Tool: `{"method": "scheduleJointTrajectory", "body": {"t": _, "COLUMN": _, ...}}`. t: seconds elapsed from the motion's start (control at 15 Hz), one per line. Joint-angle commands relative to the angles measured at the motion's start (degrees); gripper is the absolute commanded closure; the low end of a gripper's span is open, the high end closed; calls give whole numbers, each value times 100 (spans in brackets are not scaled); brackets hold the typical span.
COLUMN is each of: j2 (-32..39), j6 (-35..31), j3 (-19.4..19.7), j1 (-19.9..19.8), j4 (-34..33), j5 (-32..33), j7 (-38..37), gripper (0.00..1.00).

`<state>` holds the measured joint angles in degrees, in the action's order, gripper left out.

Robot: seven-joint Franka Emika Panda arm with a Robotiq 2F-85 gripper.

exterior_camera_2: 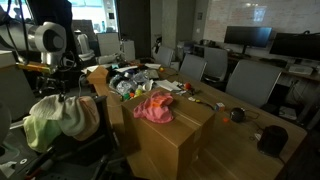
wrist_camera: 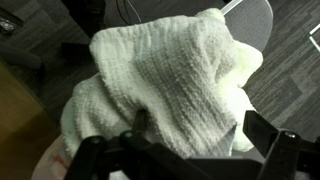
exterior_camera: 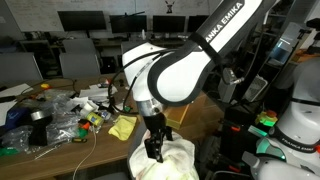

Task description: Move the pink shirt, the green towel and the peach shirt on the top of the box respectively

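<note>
Beneath the released, wide-spread claw (wrist_camera: 175, 142) lies the pale whitish-green cloth towel (wrist_camera: 160, 80); at 3 o'clock from it in an exterior view, the coral-pink fabric shirt (exterior_camera_2: 153, 108) rests atop the brown cardboard box (exterior_camera_2: 172, 145).

Dim, soft-focus, low-resolution indoor frames

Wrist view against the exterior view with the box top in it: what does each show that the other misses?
Only the wrist view: the towel up close, its ribbed weave filling the picture, and the gripper open, its fingers spread wider than the fold below them.
Only the exterior view: the pink shirt lying on top of the box.
Both: the towel draped over a chair, with the gripper right over it. Neither shows for sure whether they touch.
</note>
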<state>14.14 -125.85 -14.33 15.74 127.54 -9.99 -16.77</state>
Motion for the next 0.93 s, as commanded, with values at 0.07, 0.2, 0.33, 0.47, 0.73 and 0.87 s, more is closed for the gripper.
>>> {"method": "scheduleJointTrajectory", "body": {"t": 0.07, "j2": 331, "j6": -426, "j3": -72, "j1": 152, "j4": -16, "j5": -211, "j7": -46, "gripper": 0}}
{"method": "scheduleJointTrajectory", "body": {"t": 0.2, "j2": 417, "j6": -469, "j3": -51, "j1": 188, "j4": -27, "j5": -164, "j7": -106, "gripper": 6}}
{"method": "scheduleJointTrajectory", "body": {"t": 0.33, "j2": 463, "j6": -451, "j3": -27, "j1": 209, "j4": -43, "j5": -124, "j7": -184, "gripper": 31}}
{"method": "scheduleJointTrajectory", "body": {"t": 0.47, "j2": 487, "j6": -396, "j3": -15, "j1": 208, "j4": -85, "j5": -114, "j7": -226, "gripper": 38}}
{"method": "scheduleJointTrajectory", "body": {"t": 0.73, "j2": 505, "j6": -301, "j3": 26, "j1": 239, "j4": -161, "j5": -31, "j7": -390, "gripper": 69}}
{"method": "scheduleJointTrajectory", "body": {"t": 0.87, "j2": 485, "j6": -288, "j3": 34, "j1": 247, "j4": -160, "j5": -15, "j7": -475, "gripper": 84}}
